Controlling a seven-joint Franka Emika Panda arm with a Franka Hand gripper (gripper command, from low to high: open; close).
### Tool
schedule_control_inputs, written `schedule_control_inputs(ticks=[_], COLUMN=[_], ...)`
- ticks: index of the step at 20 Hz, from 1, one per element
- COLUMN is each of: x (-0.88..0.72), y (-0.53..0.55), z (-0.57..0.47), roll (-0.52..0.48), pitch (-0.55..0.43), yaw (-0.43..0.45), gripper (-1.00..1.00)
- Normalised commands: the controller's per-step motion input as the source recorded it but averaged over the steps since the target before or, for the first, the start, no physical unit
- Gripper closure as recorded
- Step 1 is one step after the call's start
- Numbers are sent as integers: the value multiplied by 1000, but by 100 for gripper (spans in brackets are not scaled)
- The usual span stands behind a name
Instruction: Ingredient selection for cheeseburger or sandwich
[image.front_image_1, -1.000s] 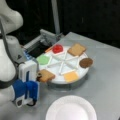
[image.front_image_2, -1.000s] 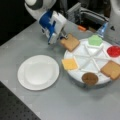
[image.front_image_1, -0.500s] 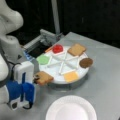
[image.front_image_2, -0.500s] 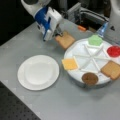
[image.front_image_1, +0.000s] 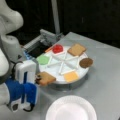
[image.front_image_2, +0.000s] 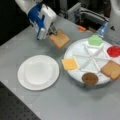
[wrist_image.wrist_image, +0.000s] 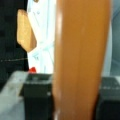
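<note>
Toast square (image.front_image_2: 59, 38) in hand (image.front_image_2: 52, 29) — off tray (image.front_image_2: 82, 75)

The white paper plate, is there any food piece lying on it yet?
No. In a front view the white paper plate is bare, while the gripper holds a tan-brown toast square beside the white round divided tray.

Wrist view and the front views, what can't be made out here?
- Wrist view: the held toast fills the middle of the frame, hiding most of the tray.
- In a front view, the tool is mostly covered by its white-and-blue housing.
- The plate is cut off at the bottom edge.
</note>
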Motion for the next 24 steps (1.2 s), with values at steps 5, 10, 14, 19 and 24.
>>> schedule_control_inputs(ticks=[5,10,14,19,24], x=[842,738,645,627,609], y=[-464,-405,-342,-261,-238], z=[-182,-205,-217,-257,-200], roll=[231,262,278,274,225], pitch=[147,92,34,-37,-52], yaw=[318,283,224,151,138], gripper=[100,100,100,100,100])
